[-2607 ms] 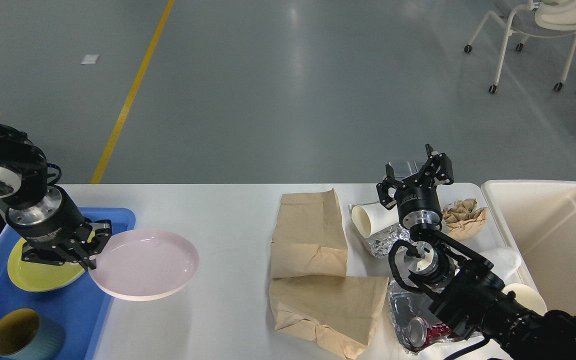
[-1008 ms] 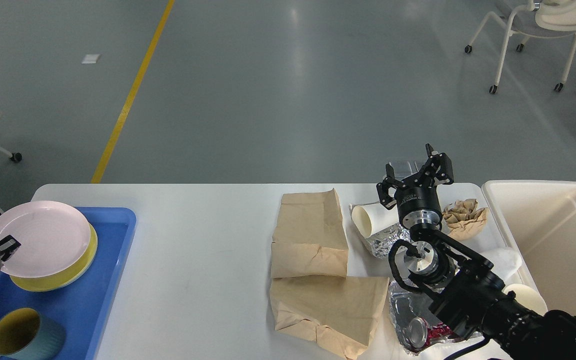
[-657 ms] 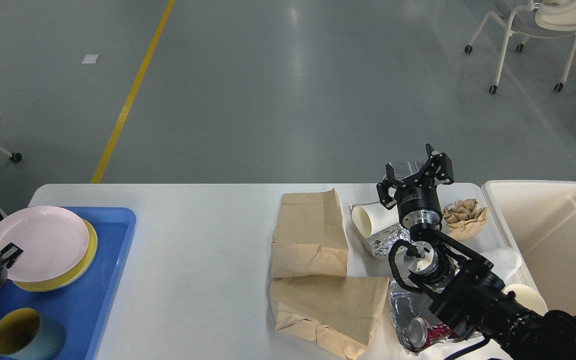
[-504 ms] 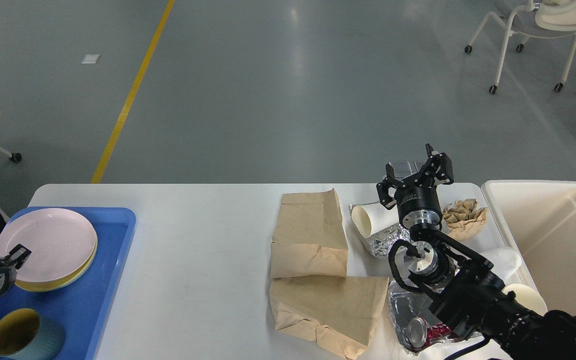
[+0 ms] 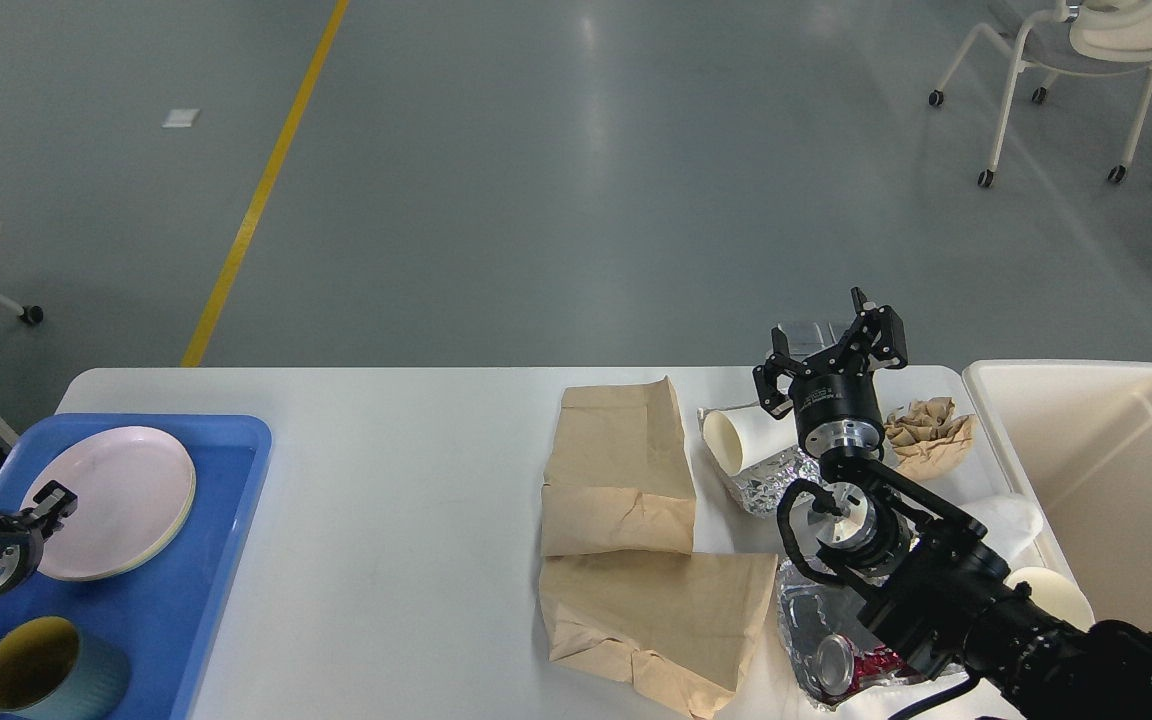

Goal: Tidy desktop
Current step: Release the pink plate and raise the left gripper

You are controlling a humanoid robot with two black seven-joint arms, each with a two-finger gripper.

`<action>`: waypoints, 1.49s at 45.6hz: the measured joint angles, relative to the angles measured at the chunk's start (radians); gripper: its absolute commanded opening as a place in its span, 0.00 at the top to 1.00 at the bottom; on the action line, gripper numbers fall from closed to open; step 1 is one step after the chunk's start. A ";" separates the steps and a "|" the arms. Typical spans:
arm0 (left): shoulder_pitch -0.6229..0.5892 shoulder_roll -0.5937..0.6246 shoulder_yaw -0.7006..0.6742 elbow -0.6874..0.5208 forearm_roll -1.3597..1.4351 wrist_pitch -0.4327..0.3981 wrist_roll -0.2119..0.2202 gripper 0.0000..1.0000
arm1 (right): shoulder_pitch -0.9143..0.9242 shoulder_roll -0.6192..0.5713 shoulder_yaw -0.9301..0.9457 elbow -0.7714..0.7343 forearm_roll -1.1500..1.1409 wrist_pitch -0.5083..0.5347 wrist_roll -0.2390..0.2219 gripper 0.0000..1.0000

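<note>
**Dishes stacked, rubbish still to clear**

At the table's left edge, my left gripper (image 5: 54, 497) sits by the near rim of the pink plate (image 5: 116, 501); it is small and dark from here, so I cannot tell whether its fingers are apart or still pinching the rim. That plate lies on a yellow one inside the blue tray (image 5: 226, 520), with a teal mug (image 5: 46, 670) toward the near left corner.

My right gripper (image 5: 831, 345) hangs above the table's far right part with its fingers spread and nothing between them. Below and around it lie a paper cup (image 5: 741, 440) on crumpled foil (image 5: 776, 478), a crumpled brown paper wad (image 5: 931, 430), two flat paper bags (image 5: 626, 470) toward the middle, and a crushed can (image 5: 836, 660) near the front edge. A cream bin (image 5: 1096, 470) stands off the right edge. As I judge it, the table (image 5: 416, 480) is only half tidied.

Risks from here: if the left gripper is not fully off the rim, pulling away could drag or tip the plate stack. On the right, the cup lies on its side and may roll or crush under a grasp, and my own forearm partly hides the can and foil.
</note>
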 measured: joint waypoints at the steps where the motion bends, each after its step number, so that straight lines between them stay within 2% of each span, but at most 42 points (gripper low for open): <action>1: -0.001 0.000 0.000 0.000 0.000 -0.001 0.001 0.04 | 0.000 0.000 0.000 0.000 0.000 0.000 0.000 0.00; 13: -0.028 0.006 -0.022 -0.011 0.003 -0.027 0.001 0.04 | 0.000 0.000 0.000 0.000 0.000 0.000 0.000 0.00; 18: -0.058 0.026 -0.086 -0.012 0.004 -0.101 -0.003 0.03 | 0.000 0.000 0.000 0.000 0.000 0.000 0.000 0.00; 26: -0.086 0.108 -0.292 -0.012 0.004 -0.251 -0.004 0.03 | 0.000 0.000 0.000 0.000 0.000 0.000 0.000 0.00; 32: -0.079 0.139 -0.394 -0.012 0.004 -0.319 -0.006 0.03 | 0.000 0.000 0.000 0.000 0.000 0.000 0.000 0.00; 53: -0.055 0.193 -0.605 -0.011 0.066 -0.337 -0.016 0.03 | 0.000 0.000 0.000 0.000 0.000 0.000 0.000 0.00; 56: -0.053 0.193 -0.627 -0.011 0.080 -0.337 -0.036 0.03 | 0.000 0.000 0.000 0.000 0.000 0.000 0.000 0.00; 63: -0.037 0.175 -0.701 -0.010 0.072 -0.339 -0.123 0.03 | 0.000 0.000 0.000 0.000 0.000 0.000 0.000 0.00; 66: 0.002 0.150 -0.751 -0.010 0.050 -0.342 -0.140 0.03 | 0.000 0.000 0.000 0.000 0.000 0.000 0.000 0.00; 68: 0.075 0.107 -0.861 -0.006 -0.011 -0.344 -0.163 0.03 | 0.000 0.000 0.000 0.000 0.000 0.000 0.000 0.00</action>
